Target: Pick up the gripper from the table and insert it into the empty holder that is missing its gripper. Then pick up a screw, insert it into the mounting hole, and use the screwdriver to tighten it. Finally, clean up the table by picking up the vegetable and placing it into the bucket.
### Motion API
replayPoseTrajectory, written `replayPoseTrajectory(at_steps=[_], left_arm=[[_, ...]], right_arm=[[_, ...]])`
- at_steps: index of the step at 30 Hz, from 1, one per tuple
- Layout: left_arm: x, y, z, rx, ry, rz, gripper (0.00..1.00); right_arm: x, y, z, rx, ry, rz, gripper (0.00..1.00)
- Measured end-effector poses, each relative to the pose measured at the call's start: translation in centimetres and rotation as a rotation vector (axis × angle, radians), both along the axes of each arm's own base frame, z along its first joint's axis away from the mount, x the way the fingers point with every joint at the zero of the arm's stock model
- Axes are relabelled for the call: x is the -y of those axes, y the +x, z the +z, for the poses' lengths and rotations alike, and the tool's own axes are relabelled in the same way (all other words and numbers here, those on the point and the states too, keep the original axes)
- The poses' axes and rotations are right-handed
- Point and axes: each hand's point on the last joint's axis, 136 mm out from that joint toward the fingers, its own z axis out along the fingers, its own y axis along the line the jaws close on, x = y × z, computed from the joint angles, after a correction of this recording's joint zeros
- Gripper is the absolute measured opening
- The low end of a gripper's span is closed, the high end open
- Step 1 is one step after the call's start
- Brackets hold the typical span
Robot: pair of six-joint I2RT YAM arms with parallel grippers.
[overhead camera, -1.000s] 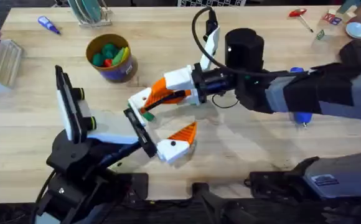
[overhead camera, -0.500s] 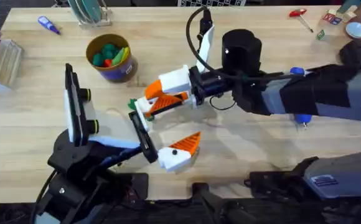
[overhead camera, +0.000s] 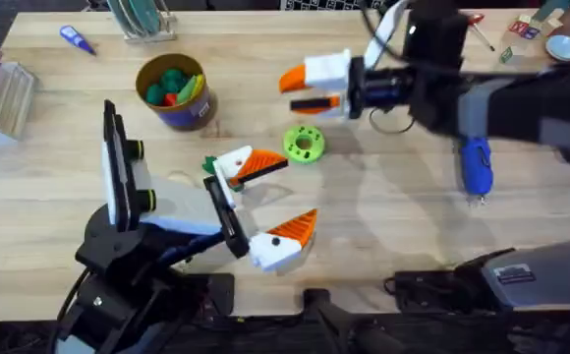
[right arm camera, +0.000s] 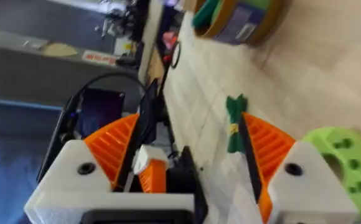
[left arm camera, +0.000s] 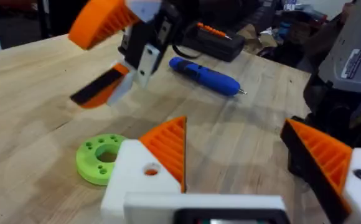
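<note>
Green-topped carrot [overhead camera: 209,165] looks light and stiff (toy plastic, likely); pinch its body. Left end effector [overhead camera: 298,189] and right end effector [overhead camera: 289,92] gape, empty.

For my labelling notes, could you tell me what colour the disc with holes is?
Bright green; the disc shows best in the overhead view.

My table [overhead camera: 383,226] is pale wood planks. On it stand the bucket [overhead camera: 175,93], holding toy produce, and near it a green disc with holes [overhead camera: 304,144]. The vegetable [overhead camera: 209,165] lies just beside my left end effector [overhead camera: 265,202]. The screwdriver [overhead camera: 476,167] lies to the right. A small blue marker [overhead camera: 76,39] sits at the far left, a red-handled tool [overhead camera: 476,28] at the far right.
</note>
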Motion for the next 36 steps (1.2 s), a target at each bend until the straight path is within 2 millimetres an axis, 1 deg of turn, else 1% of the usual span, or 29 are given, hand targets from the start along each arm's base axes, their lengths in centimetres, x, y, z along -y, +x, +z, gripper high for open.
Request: replayPoseTrajectory(at_steps=[3,5,6,8,11,13,15,16,18,20,23,27,32,36], left_arm=[[0.0,0.0,0.0,0.0,0.0,0.0,0.986],[0.0,0.0,0.0,0.0,0.0,0.0,0.986],[0.0,0.0,0.0,0.0,0.0,0.0,0.986],[0.0,0.0,0.0,0.0,0.0,0.0,0.985],[0.0,0.0,0.0,0.0,0.0,0.0,0.985],[0.0,0.0,0.0,0.0,0.0,0.0,0.985],[0.0,0.0,0.0,0.0,0.0,0.0,0.985],[0.0,0.0,0.0,0.0,0.0,0.0,0.985],[0.0,0.0,0.0,0.0,0.0,0.0,0.985],[0.0,0.0,0.0,0.0,0.0,0.0,0.985],[0.0,0.0,0.0,0.0,0.0,0.0,0.985],[0.0,0.0,0.0,0.0,0.0,0.0,0.985],[0.0,0.0,0.0,0.0,0.0,0.001,0.985],[0.0,0.0,0.0,0.0,0.0,0.001,0.985]], right_arm=[[1.4,1.7,-0.2,-0.012,-0.075,-0.046,0.93],[2.1,1.8,-0.6,-0.031,-0.155,-0.061,0.93],[2.5,1.5,-0.8,-0.049,-0.214,-0.064,0.931],[3.4,0.9,-0.7,-0.028,-0.325,-0.065,0.932],[4.7,0.4,0.1,0.069,-0.499,-0.067,0.932],[5.4,-0.1,0.4,0.129,-0.601,-0.064,0.932],[6.0,-1.0,-0.3,0.15,-0.706,-0.047,0.933],[6.2,-1.6,-1.0,0.153,-0.76,-0.029,0.933],[6.2,-2.5,-2.3,0.161,-0.853,0.01,0.934],[5.8,-3.1,-3.5,0.182,-0.922,0.048,0.935],[4.9,-3.7,-4.4,0.21,-0.971,0.089,0.935],[4.6,-3.9,-5.0,0.221,-1.005,0.108,0.936],[4.7,-3.7,-5.4,0.219,-1.024,0.105,0.935],[4.4,-3.4,-5.8,0.231,-1.029,0.107,0.935]])
